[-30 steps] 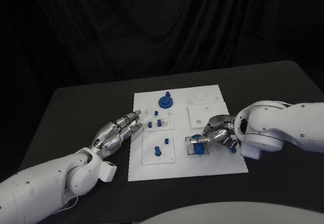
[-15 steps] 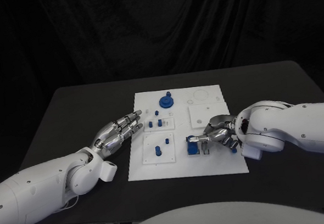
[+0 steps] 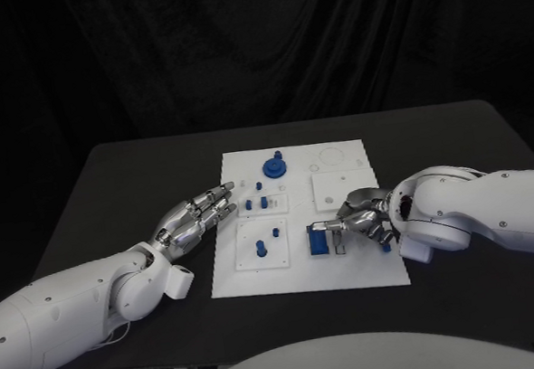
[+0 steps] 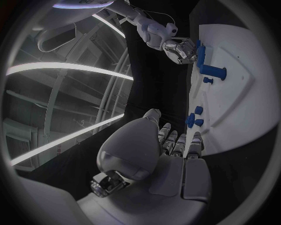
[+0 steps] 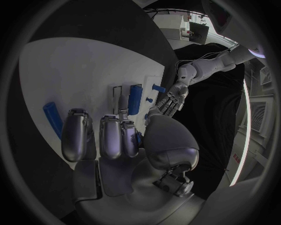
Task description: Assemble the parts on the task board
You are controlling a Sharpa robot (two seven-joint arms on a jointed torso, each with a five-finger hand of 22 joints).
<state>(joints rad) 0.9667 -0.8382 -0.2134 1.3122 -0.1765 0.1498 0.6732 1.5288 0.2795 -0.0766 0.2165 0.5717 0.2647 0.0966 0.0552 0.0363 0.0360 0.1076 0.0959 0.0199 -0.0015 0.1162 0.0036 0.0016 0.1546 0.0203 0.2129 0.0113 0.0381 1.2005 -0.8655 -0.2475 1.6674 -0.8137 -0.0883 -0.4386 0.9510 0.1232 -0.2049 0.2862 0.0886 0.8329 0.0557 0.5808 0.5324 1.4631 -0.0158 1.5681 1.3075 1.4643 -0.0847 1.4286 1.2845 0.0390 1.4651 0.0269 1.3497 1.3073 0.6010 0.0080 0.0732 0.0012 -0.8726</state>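
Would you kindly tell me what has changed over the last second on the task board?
The blue part by the right hand has shifted slightly to the left, while the hand has barely moved. The left hand stays open beside the task board; the other parts are unmoved.

The right hand (image 3: pixel 357 221) covers the near right part of the task board (image 3: pixel 357 269), so whether its fingers touch the upright blue part (image 3: pixel 318 241) beside them cannot be told. Small blue parts (image 3: pixel 259 203) near the left hand (image 3: pixel 196 217) are pegs.
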